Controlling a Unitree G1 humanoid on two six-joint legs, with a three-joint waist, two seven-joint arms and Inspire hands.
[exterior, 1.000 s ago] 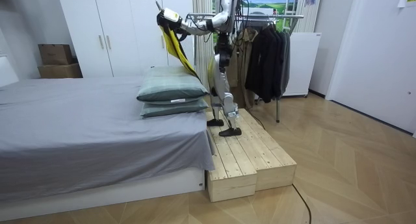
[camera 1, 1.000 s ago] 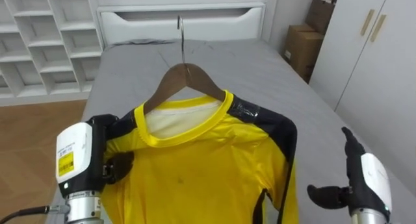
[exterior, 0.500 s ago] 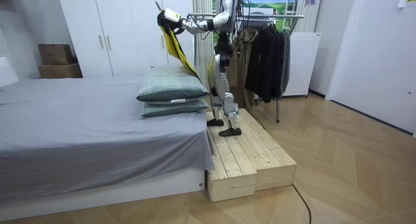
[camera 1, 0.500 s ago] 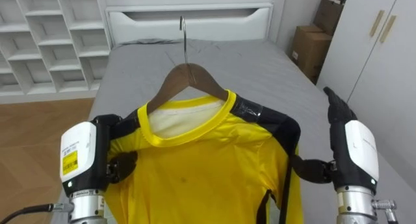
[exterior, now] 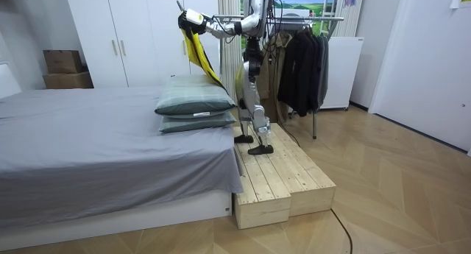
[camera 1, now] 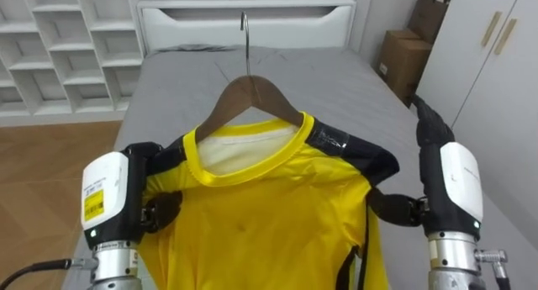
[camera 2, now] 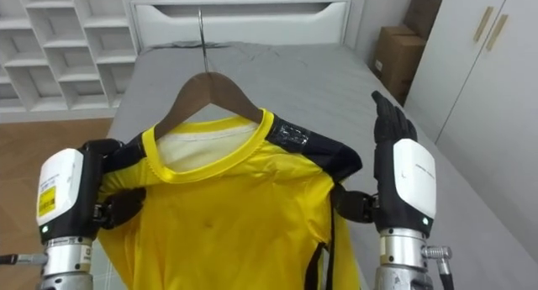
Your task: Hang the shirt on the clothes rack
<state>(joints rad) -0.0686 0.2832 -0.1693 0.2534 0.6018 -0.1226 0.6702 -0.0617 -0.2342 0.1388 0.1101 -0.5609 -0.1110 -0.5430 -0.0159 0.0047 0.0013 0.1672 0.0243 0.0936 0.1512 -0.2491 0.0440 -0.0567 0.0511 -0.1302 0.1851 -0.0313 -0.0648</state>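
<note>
A: What is seen in the left eye view?

B: A yellow shirt (camera 1: pixel 261 223) with black shoulders is held up on a wooden hanger (camera 1: pixel 249 84), whose metal hook stands upright above the collar. The left hand (camera 1: pixel 113 202) is placed at the shirt's left shoulder, and its dark fingers are curled round the cloth there. The right hand (camera 1: pixel 450 185) is raised just beside the other shoulder. Its fingers are stretched straight up and its thumb is turned toward the black sleeve.

A: And behind the shirt?

B: A grey bed (camera 1: pixel 336 88) is spread out below, closed at its far end by a white headboard (camera 1: pixel 294 25). White shelves (camera 1: pixel 59 46) are seen on the left. Cardboard boxes (camera 1: pixel 408 59) and white wardrobe doors (camera 1: pixel 496 80) are seen on the right.

A: What is added by the right eye view?

B: The right hand's straight fingers are shown clear of the cloth. Its thumb is laid at the edge of the black shoulder, but whether it touches cannot be told.

A: And the room view?

B: The robot is seen upright on a wooden platform (exterior: pixel 283 184) beside the bed, next to two stacked pillows (exterior: pixel 195 105). Both arms are stretched toward the room view's left, and the shirt is held high above the pillows. A clothes rack (exterior: pixel 325 19) hung with dark garments (exterior: pixel 302 62) is seen behind the robot.
</note>
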